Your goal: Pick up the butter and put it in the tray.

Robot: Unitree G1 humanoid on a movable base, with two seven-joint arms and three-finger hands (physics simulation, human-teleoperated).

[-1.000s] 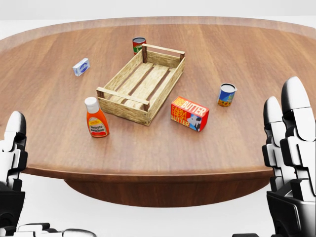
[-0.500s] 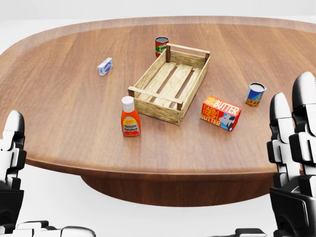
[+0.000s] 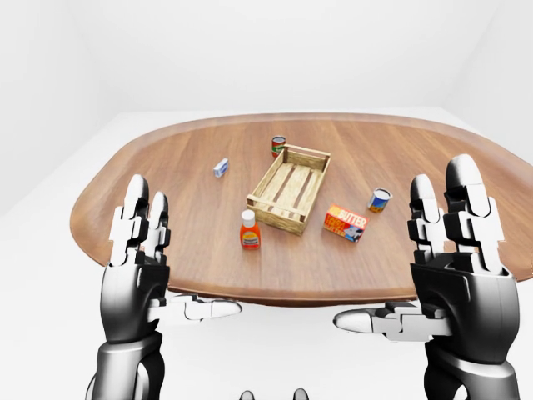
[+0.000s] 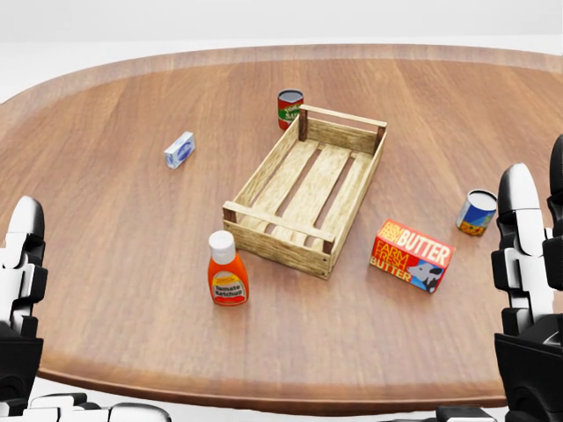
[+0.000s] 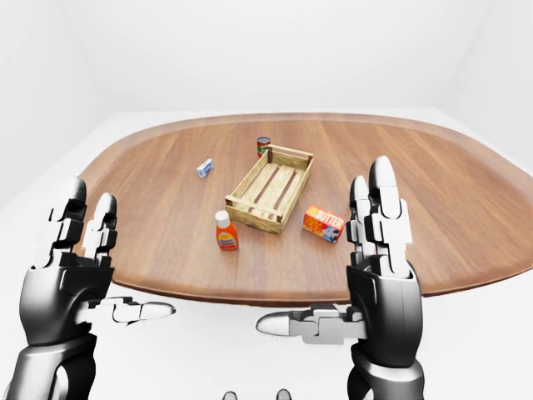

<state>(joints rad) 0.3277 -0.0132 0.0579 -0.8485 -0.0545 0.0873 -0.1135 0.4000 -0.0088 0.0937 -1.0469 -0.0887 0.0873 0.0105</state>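
White walls and floor surround a large oval wooden bench (image 4: 106, 290). Both robot hands are raised at its near edge with fingers spread upright, holding nothing: the left hand (image 3: 137, 250) at the left of the left-eye view, the right hand (image 3: 454, 258) at the right. The butter (image 4: 411, 256) box lies on the bench just up-left of the right hand, with bare wood between them. A blue can (image 4: 476, 212) stands just beyond the butter, nearer the right hand's fingertips. Left of the butter sits the slatted wooden tray (image 4: 264, 220), empty. A tomato ketchup bottle (image 4: 227, 269) stands at the tray's near corner, between tray and left hand. A red can (image 4: 289, 109) touches the tray's far corner. A small blue-white box (image 4: 179, 149) lies well beyond the left hand.
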